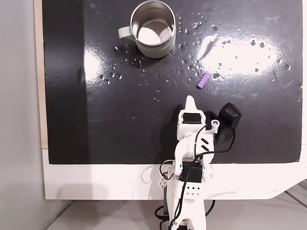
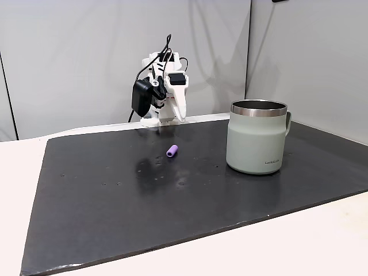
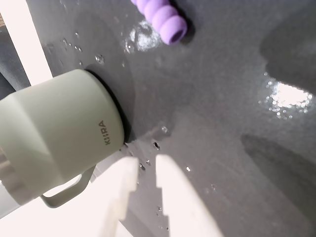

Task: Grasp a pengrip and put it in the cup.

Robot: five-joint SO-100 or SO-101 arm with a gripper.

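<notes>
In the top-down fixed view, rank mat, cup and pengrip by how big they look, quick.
1. Mat: largest by far, spanning most of the frame.
2. Cup: much smaller than the mat.
3. Pengrip: smallest, a tiny tube.
All three lie on one surface, so nearness to the camera hardly skews the order.

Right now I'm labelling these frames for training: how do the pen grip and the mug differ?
The pen grip is purple and ribbed; the mug is pale grey-green with a smooth wall. The pen grip is tiny; the mug is far bigger. The pen grip lies on its side; the mug stands upright, mouth up. Both rest on the black mat, untouched by the tool.
</notes>
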